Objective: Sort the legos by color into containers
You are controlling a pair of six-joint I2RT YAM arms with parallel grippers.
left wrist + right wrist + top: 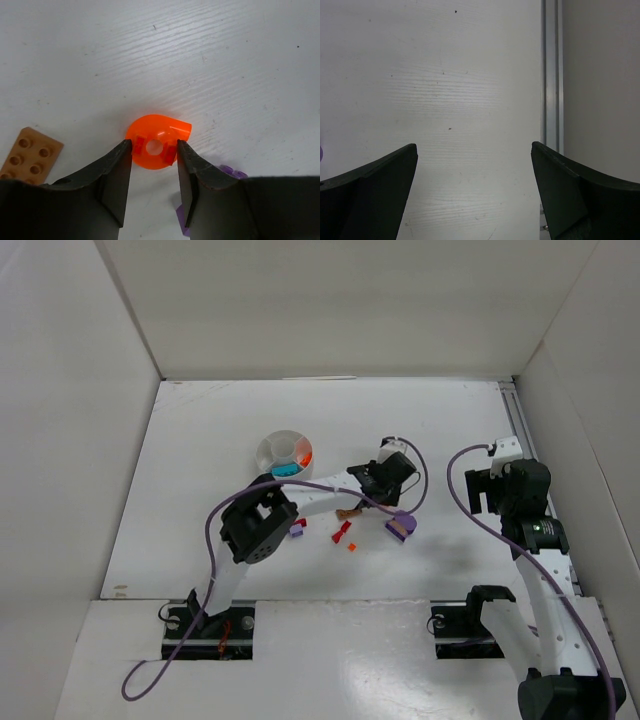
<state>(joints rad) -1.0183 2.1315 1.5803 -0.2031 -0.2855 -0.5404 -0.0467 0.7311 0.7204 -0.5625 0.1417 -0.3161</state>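
In the left wrist view my left gripper (154,148) is shut on an orange rounded lego (157,131) that is just above the white table, one fingertip against each side. A tan plate lego (29,156) lies to its left, and a purple lego (231,171) peeks out beside the right finger. From above, the white round dish (270,448) holds teal (288,469) and orange-red (305,455) pieces. Loose red (342,532), small orange (352,546) and small purple (297,530) legos lie in front of it. My right gripper (475,150) is open over bare table.
A larger purple piece (401,526) lies right of the loose bricks. A metal rail (550,75) runs along the table's right side by the right arm (525,495). White walls enclose the table. A purple cable (215,540) loops over the left arm.
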